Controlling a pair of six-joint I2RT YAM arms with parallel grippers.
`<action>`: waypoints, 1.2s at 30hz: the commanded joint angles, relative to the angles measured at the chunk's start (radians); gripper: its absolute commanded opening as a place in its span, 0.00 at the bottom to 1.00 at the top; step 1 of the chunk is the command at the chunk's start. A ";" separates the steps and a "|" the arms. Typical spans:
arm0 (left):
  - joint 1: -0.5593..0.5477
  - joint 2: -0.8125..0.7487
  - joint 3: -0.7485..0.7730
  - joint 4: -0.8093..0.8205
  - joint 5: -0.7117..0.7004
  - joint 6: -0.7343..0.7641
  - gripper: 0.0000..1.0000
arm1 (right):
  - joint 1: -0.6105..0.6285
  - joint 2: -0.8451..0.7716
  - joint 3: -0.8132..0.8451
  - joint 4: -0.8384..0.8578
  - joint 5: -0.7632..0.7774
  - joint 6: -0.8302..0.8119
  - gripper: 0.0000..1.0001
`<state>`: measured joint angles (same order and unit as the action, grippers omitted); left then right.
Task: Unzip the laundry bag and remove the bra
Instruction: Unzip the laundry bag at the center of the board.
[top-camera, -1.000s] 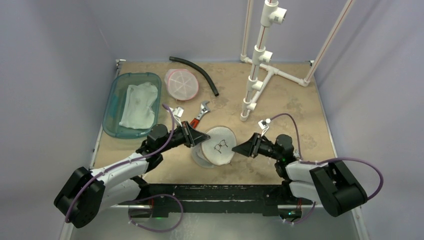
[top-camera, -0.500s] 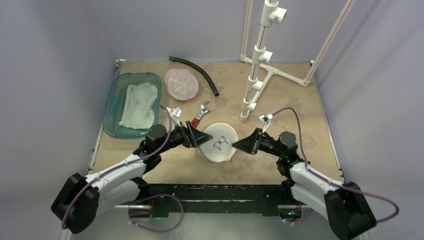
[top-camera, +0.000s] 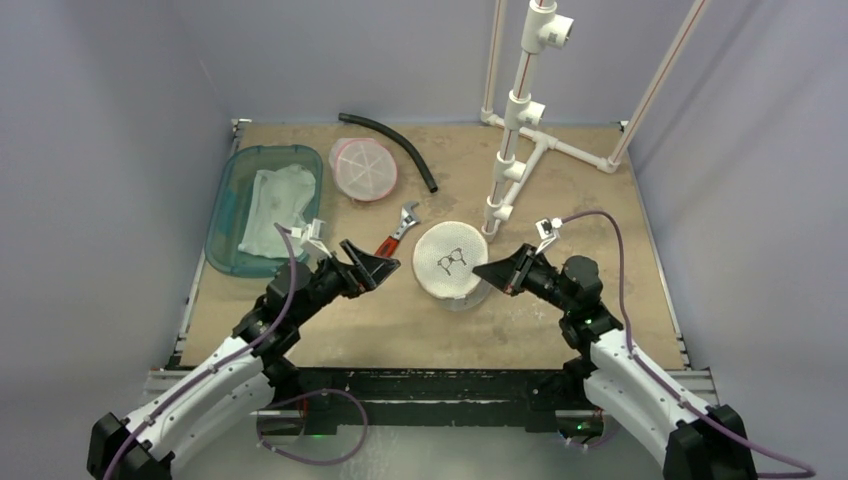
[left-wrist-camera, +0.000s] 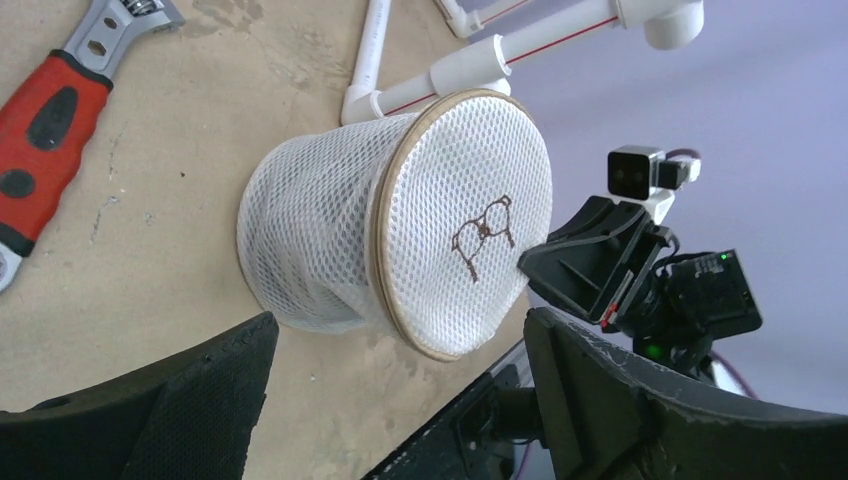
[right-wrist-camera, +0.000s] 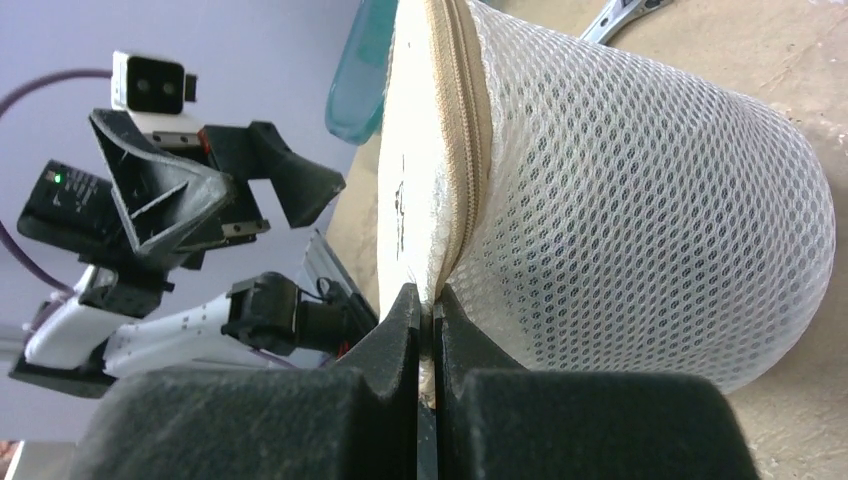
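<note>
**A:** Item one: white mesh cylindrical laundry bag (top-camera: 450, 262). Location?
**B:** Mid-table on the sandy-brown tabletop (top-camera: 600, 220), lying tilted.
**A:** Right gripper (right-wrist-camera: 428, 305)?
**B:** At the bag's 3 o'clock. Jaws are pressed together, clamped on the bag's rim at the tan zipper (right-wrist-camera: 462, 130).
**A:** Left gripper (top-camera: 375, 258)?
**B:** At the bag's 9 o'clock. Jaws are spread wide, apart from the mesh.
**A:** Bra?
**B:** Cannot tell through the mesh.

Top camera looks down on sandy tabletop (top-camera: 600, 200); wrist cameras look closely beyond left pincer (left-wrist-camera: 400, 325), right pincer (right-wrist-camera: 428, 312); all share white mesh cylindrical laundry bag (top-camera: 450, 262) between them
</note>
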<state>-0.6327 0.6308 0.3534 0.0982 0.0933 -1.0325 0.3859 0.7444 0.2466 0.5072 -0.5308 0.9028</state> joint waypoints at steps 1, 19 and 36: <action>-0.040 -0.007 -0.019 -0.046 -0.091 -0.119 0.92 | 0.001 -0.024 0.021 0.004 0.107 0.071 0.00; -0.414 0.471 0.100 0.278 -0.433 -0.239 0.65 | 0.001 -0.056 -0.068 -0.009 0.186 0.179 0.00; -0.414 0.660 0.149 0.413 -0.351 -0.257 0.57 | 0.000 -0.083 -0.035 -0.072 0.195 0.166 0.00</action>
<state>-1.0424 1.2934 0.4942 0.4412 -0.2874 -1.2655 0.3859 0.6773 0.1642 0.4442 -0.3553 1.0664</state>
